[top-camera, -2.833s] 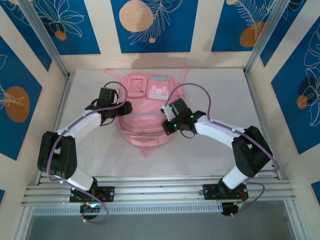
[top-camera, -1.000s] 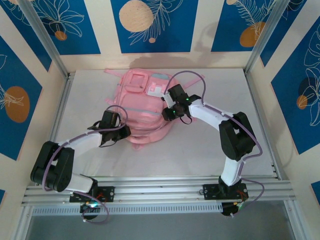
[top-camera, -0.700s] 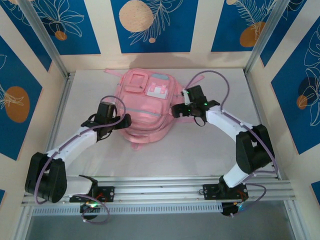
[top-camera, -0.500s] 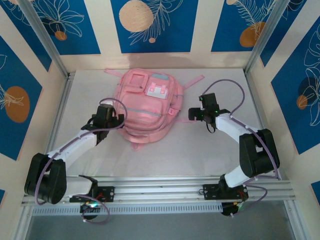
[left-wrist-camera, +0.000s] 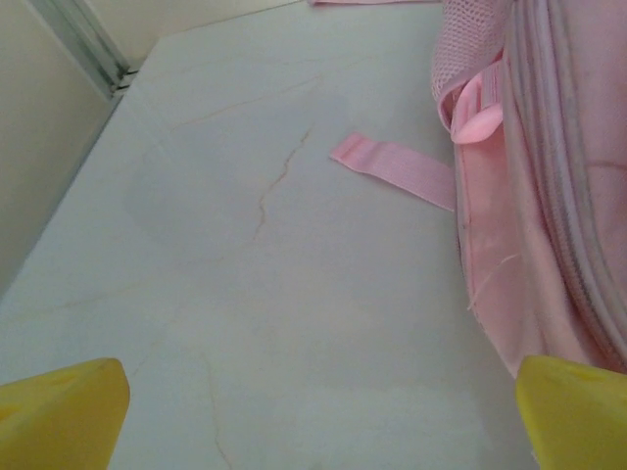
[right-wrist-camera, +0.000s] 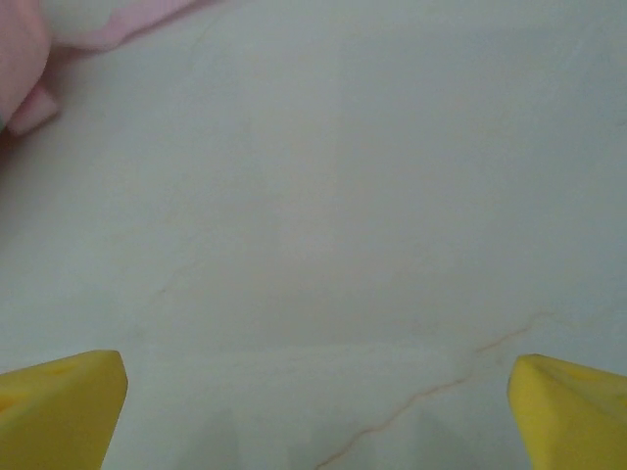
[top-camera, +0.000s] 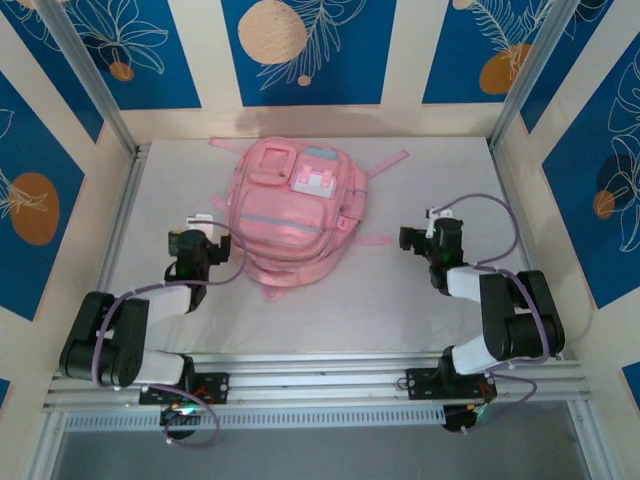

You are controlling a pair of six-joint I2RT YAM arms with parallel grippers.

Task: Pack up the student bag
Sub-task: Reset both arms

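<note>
The student bag [top-camera: 295, 215], a large pink backpack with a pale patch on its front pocket, lies flat on the white table, its straps spread out at the back and right. My left gripper [top-camera: 198, 238] sits low just left of the bag, apart from it and open. In the left wrist view the yellow fingertips [left-wrist-camera: 61, 411] stand wide over bare table, with the bag's side [left-wrist-camera: 549, 196] and a loose strap [left-wrist-camera: 392, 166] to the right. My right gripper [top-camera: 425, 237] rests to the right of the bag, open. Its fingertips [right-wrist-camera: 573, 406] frame bare table, and a bag corner [right-wrist-camera: 24, 59] shows at top left.
The white marble-look table [top-camera: 400, 300] is ringed by metal frame posts [top-camera: 120, 130] and blue patterned walls. A pink strap [top-camera: 372, 240] lies on the table between the bag and the right gripper. Both arms are folded back near their bases.
Both grippers have opened and drawn back off the bag toward the near side, left arm to the left, right arm to the right. The bag has settled flat.
</note>
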